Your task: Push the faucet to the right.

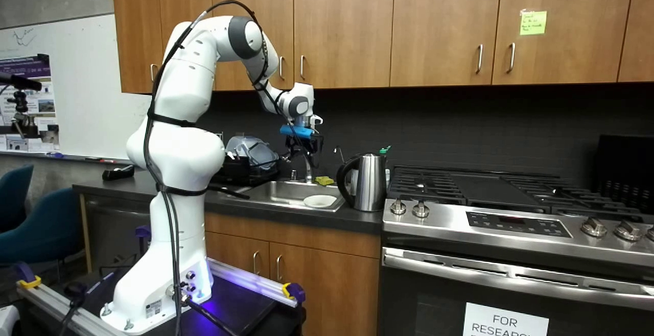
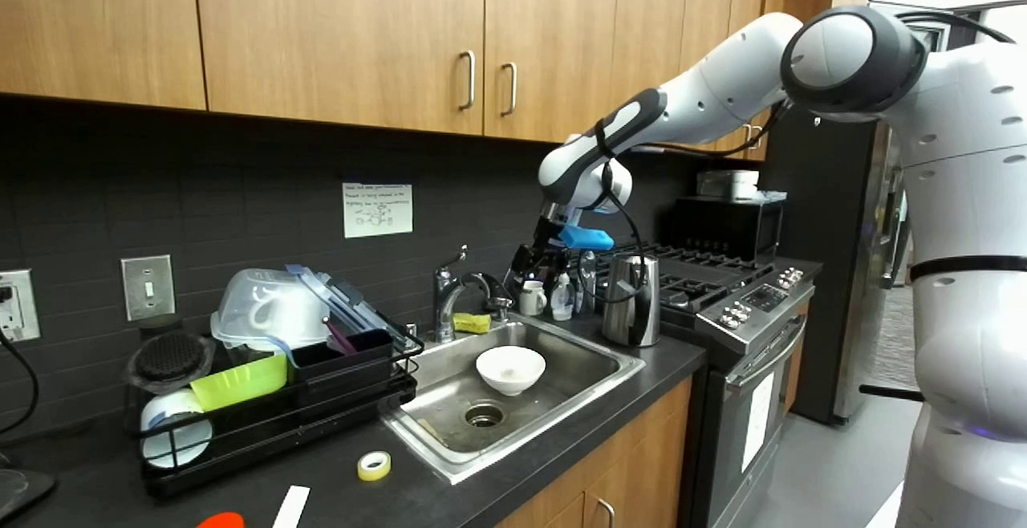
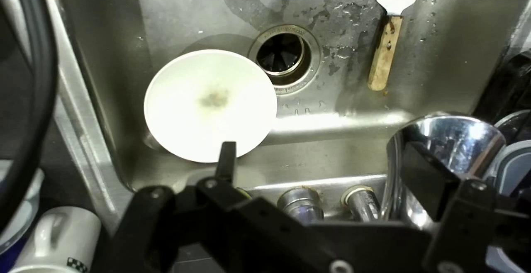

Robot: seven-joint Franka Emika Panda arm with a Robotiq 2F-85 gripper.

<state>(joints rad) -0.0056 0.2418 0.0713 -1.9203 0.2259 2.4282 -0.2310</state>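
The faucet point(image 2: 444, 307) is a chrome tap with a curved spout at the back of the sink. In an exterior view its lower column point(image 1: 308, 173) shows, and my gripper hides part of its upper end. My gripper point(image 1: 305, 152) is above the back of the sink; in an exterior view the gripper point(image 2: 539, 261) appears right of the spout. In the wrist view my jaws point(image 3: 321, 150) are spread wide with nothing held. The right finger there overlaps a large chrome part, apparently the spout's head point(image 3: 460, 136); I cannot tell whether they touch.
A white bowl point(image 3: 209, 107) and a wooden-handled spatula point(image 3: 386, 53) lie in the sink. A sponge point(image 2: 472, 322), a mug point(image 2: 533, 300) and the steel kettle point(image 2: 632, 303) stand rightward. A loaded dish rack point(image 2: 321, 400) stands left. Cabinets point(image 1: 342, 27) hang above.
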